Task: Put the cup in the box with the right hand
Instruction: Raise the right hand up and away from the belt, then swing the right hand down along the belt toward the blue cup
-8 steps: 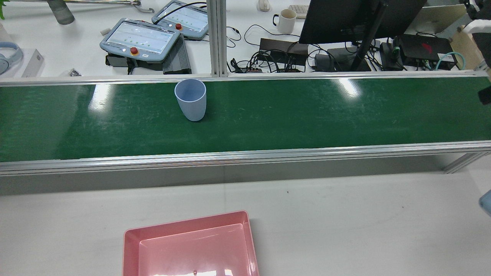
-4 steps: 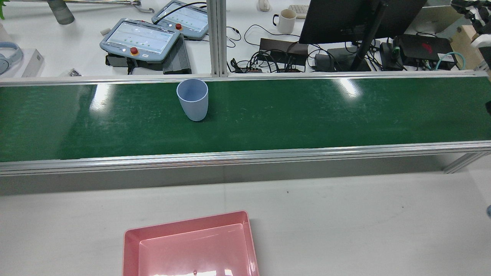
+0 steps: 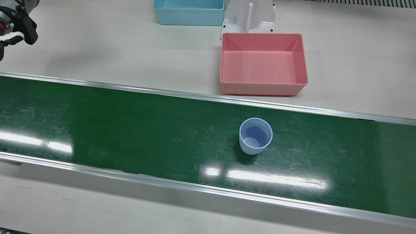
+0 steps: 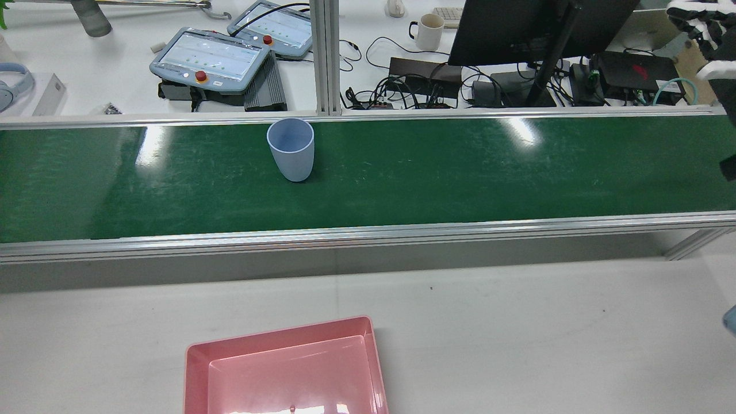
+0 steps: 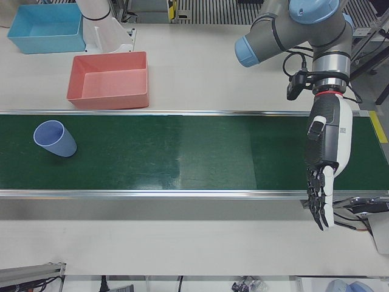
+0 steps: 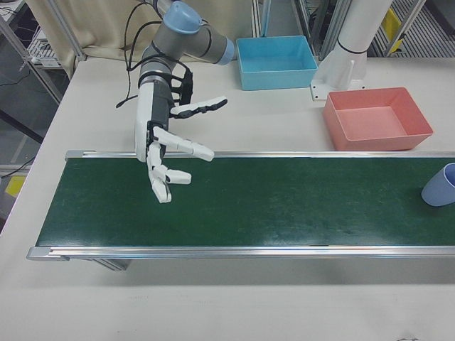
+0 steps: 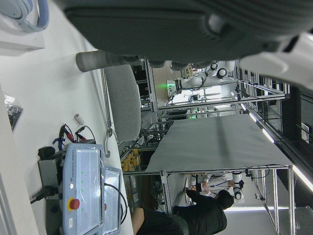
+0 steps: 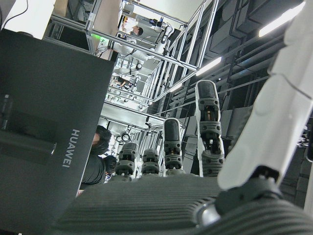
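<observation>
A light blue cup [image 3: 255, 136] stands upright and empty on the green belt [image 3: 130, 130], below the pink box [image 3: 260, 87] in the front view. My right hand [image 6: 159, 138] hovers open with fingers spread over the belt's other end, far from the cup [image 6: 441, 185]. It shows only at the edge in the front view [image 3: 14, 24] and the rear view [image 4: 704, 23]. My left hand [image 5: 328, 146] hovers open, fingers nearly level, over the belt's end, far from the cup [image 5: 55, 138]. The pink box [image 5: 109, 97] is empty.
A blue box [image 3: 188, 18] sits beside the white arm pedestal [image 3: 248, 16], behind the pink box. Aluminium rails [image 4: 368, 233] line both sides of the belt. Beyond the belt lie teach pendants [image 4: 210, 57], a monitor [image 4: 517, 29] and cables.
The cup has drifted slightly to the right along the belt in the rear view. My right hand has shifted at that view's right edge, its fingers now showing in the upper corner.
</observation>
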### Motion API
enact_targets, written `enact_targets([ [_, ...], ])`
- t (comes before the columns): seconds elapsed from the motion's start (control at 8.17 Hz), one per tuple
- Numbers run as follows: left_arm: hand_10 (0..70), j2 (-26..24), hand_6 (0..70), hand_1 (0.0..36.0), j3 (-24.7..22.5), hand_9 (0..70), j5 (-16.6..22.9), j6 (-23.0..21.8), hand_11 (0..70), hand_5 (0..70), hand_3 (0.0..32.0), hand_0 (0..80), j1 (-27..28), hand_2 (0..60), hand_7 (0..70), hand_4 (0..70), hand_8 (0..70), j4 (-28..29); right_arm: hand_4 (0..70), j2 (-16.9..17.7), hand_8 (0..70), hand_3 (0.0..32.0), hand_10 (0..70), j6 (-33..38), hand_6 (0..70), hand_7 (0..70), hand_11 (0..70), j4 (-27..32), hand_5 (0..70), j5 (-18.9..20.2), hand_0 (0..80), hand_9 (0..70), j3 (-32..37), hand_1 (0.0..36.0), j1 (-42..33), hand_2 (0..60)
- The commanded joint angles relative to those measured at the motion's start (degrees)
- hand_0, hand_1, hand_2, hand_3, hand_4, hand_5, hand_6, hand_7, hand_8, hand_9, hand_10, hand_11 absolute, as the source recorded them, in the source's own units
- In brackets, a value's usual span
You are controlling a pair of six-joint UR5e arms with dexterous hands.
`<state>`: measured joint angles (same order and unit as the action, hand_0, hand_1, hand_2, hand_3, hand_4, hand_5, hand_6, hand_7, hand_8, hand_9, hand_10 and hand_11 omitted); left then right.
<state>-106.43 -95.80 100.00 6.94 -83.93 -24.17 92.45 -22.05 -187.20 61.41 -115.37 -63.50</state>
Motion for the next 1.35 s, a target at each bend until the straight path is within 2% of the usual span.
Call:
enact_targets([
  [0.0,0.0,0.0,0.0,0.0,0.0,0.0,0.0,0.0,0.0,0.0,0.0,0.0,0.0,0.0,0.0,0.0,0.0,-0.1,37.1,-6.2,4.1,0.0,7.7,-1.5,8.9,34.4,12.3,5.7,4.4,0.2,50.3,10.9,12.2,9.4,-0.1,0.7],
  [0.12,0.0,0.0,0.0,0.0,0.0,0.0,0.0,0.0,0.0,0.0,0.0,0.0,0.0,0.0,0.0,0.0,0.0,-0.1,35.0,-8.6,3.7,0.0,7.3,-2.2,8.0,28.9,11.8,5.4,4.6,1.0,50.2,9.4,12.8,10.2,0.7,3.4],
  [0.24,0.0,0.0,0.0,0.0,0.0,0.0,-0.1,0.0,0.0,0.0,0.0,0.0,0.0,0.0,0.0,0.0,0.0,-0.1,34.2,-9.3,2.7,0.0,6.8,-2.2,7.4,26.6,11.2,5.1,4.6,1.0,50.3,7.7,14.6,10.7,2.6,4.4],
  [0.37,0.0,0.0,0.0,0.0,0.0,0.0,0.0,0.0,0.0,0.0,0.0,0.0,0.0,0.0,0.0,0.0,0.0,-0.1,38.6,-9.0,3.0,0.0,7.1,-2.1,8.5,32.6,11.7,4.8,4.9,0.9,51.7,9.2,15.9,13.4,4.2,10.2],
  [0.49,0.0,0.0,0.0,0.0,-0.1,0.0,0.0,0.0,0.0,0.0,0.0,0.0,0.0,0.0,0.0,0.0,0.0,-0.1,41.8,-9.5,3.0,0.0,6.5,-2.0,9.2,37.7,11.1,2.3,5.6,0.9,53.9,10.1,15.0,17.5,4.6,18.5],
  [0.61,0.0,0.0,0.0,0.0,0.0,0.0,0.0,0.0,0.0,0.0,0.0,0.0,0.0,0.0,0.0,0.0,0.0,0.0,35.7,-9.7,2.3,0.0,5.7,-2.0,8.1,36.0,10.3,-3.5,6.2,1.0,55.3,9.1,10.7,19.3,5.7,18.6],
  [0.73,0.0,0.0,0.0,0.0,0.0,0.0,0.0,0.0,0.0,0.0,0.0,0.0,0.0,0.0,0.0,0.0,0.0,0.0,30.0,-9.6,1.8,1.4,4.3,-2.0,6.4,30.8,8.1,-9.8,5.7,3.1,54.4,7.9,5.4,16.1,5.5,7.9],
  [0.86,0.0,0.0,0.0,0.0,0.0,0.0,0.0,0.0,0.0,0.0,0.0,0.0,0.0,0.0,0.0,0.0,0.0,-0.1,25.2,-10.2,1.5,6.0,3.4,-2.0,4.9,24.9,6.7,-14.8,5.4,5.4,53.6,6.6,2.8,14.4,3.3,2.9],
  [0.98,0.0,0.0,0.0,0.0,0.0,0.0,0.0,0.0,0.0,0.0,0.0,0.0,0.0,0.0,0.0,0.0,0.0,0.0,22.2,-10.4,1.5,7.8,2.9,-2.3,4.1,21.0,6.1,-14.9,5.4,5.1,53.1,5.8,3.9,13.8,3.2,1.6],
  [1.1,0.0,0.0,0.0,0.0,0.0,0.0,-0.1,0.0,0.0,0.0,0.0,0.0,0.0,0.0,0.0,0.0,0.0,-0.1,21.0,-11.9,1.8,9.6,2.9,-2.4,3.8,20.5,6.0,-14.3,5.4,4.7,52.9,6.1,7.2,13.7,4.0,1.8],
  [1.22,0.0,0.0,0.0,0.0,0.0,0.0,0.0,0.0,0.0,0.0,0.0,0.0,0.0,0.0,0.0,0.0,0.0,-0.1,18.7,-13.4,2.1,10.0,3.2,-2.6,3.3,17.3,6.4,-14.3,5.4,4.7,52.3,5.8,8.2,12.8,4.9,0.4],
])
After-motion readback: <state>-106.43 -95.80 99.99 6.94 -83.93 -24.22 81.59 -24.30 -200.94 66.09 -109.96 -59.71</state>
